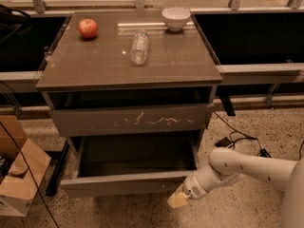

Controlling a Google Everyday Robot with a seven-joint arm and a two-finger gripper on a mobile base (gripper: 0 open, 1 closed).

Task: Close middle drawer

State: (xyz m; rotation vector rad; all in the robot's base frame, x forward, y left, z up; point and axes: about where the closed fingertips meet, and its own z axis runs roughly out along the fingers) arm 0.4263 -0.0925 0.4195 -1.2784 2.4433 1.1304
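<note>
At the lower right of the camera view, the gripper [178, 199] hangs low over the speckled floor [247, 122], at the end of the white arm [251, 166] that comes in from the right edge. Its yellowish tip is at the right end of the front of the middle drawer [118, 184], just in front of the panel and a little under its lower edge. Whether it touches the panel, I cannot tell. Whether the gripper is open or closed, I cannot tell either, because the tip shows only as one pale block.

The middle drawer stands pulled far out of the cabinet. Its flat grey front runs away to the left of the gripper, and its grey box interior lies up and to the left of the gripper, dark toward the back. Above this interior, further from the gripper, is the upper drawer front [130, 121] with pale squiggly scratches – a dark gap shows between it and the cabinet top [95, 70].

On the cabinet top, high above the gripper, three things are placed. A clear bottle [139, 46] lies on its side, up and a little to the left. A red apple [88, 28] sits near the far left corner. A white bowl [175, 18] stands at the back edge, almost straight above the gripper in the picture.

Far to the left of the gripper, beyond the other end of the drawer, a cardboard box [21, 175] stands on the floor. Up and to the right of the gripper, black cables [242, 137] lie on the floor.
</note>
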